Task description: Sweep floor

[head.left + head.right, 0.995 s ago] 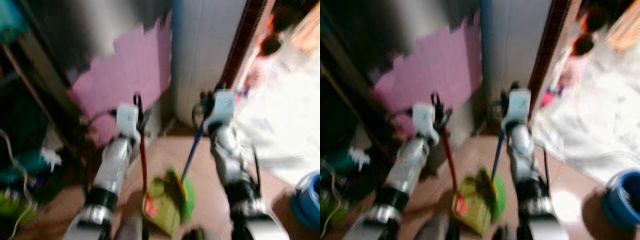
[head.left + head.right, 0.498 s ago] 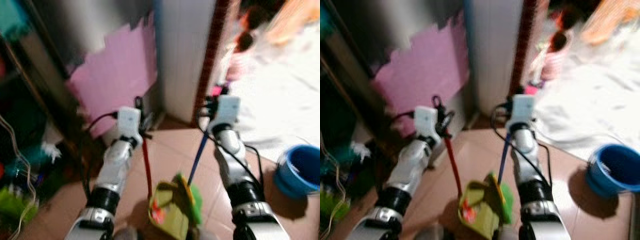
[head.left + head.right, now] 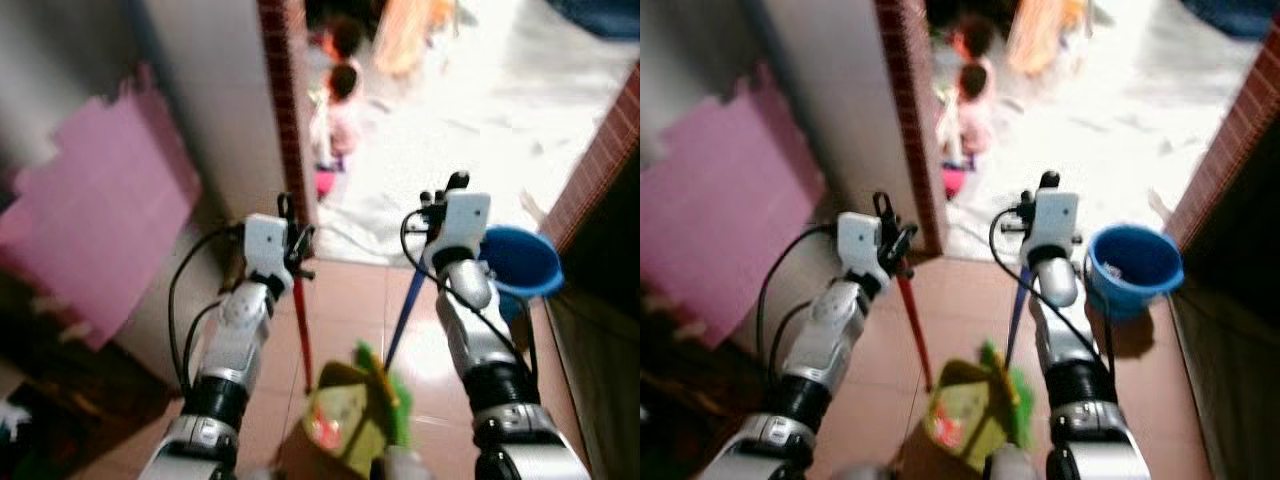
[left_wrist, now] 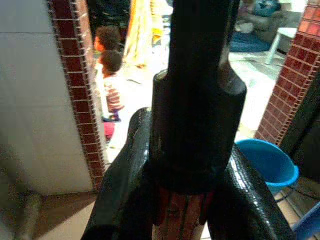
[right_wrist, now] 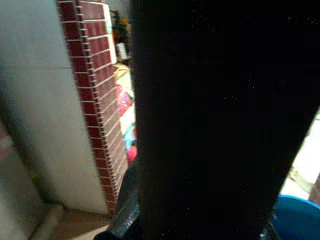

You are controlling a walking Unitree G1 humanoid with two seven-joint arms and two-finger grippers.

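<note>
View has swung from pink wall to bright doorway; robot turning, tools carried. Left gripper (image 3: 290, 215) clamped on red dustpan handle (image 3: 302, 330), dustpan (image 3: 345, 420) low ahead. Right gripper (image 3: 440, 200) holds blue broom (image 3: 403, 315). Some litter already in dustpan.

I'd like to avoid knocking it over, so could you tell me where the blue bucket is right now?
The blue bucket stands on the floor to the robot's right, just beyond the right gripper, near the brick doorway edge.
</note>
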